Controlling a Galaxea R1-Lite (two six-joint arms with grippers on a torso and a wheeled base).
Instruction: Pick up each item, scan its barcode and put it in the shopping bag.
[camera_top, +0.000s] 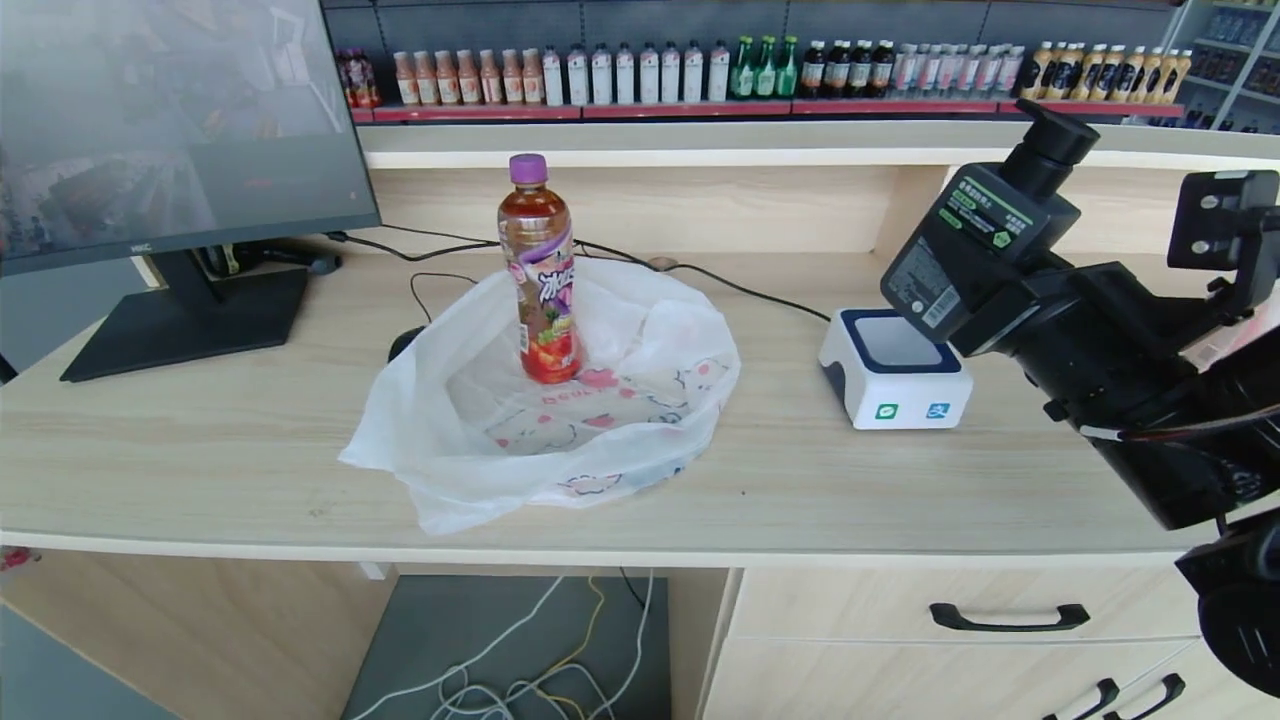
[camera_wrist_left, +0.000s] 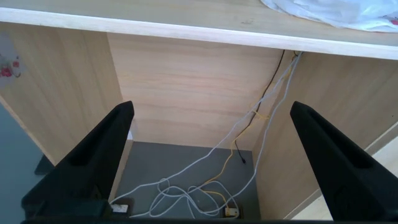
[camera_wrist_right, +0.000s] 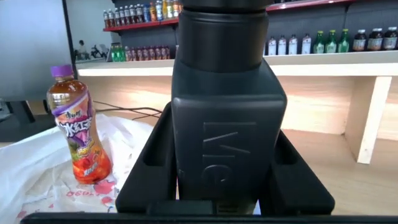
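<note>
Your right gripper (camera_wrist_right: 217, 143) clamped on black bottle (camera_top: 975, 235) above scanner (camera_top: 893, 385); left gripper (camera_wrist_left: 211, 112) gapes wide, empty, below counter (camera_wrist_left: 186, 28).

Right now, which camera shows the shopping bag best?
The head view: the whole white shopping bag lies open on the counter with the tea bottle standing in it. The right wrist view shows one side of it past the dark bottle; the left wrist view catches a bit of its edge.

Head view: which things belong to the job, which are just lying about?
Job: black bottle in right end effector, scanner, shopping bag, drink bottle standing in it.
Lying about: monitor, mouse, shelf bottles.
</note>
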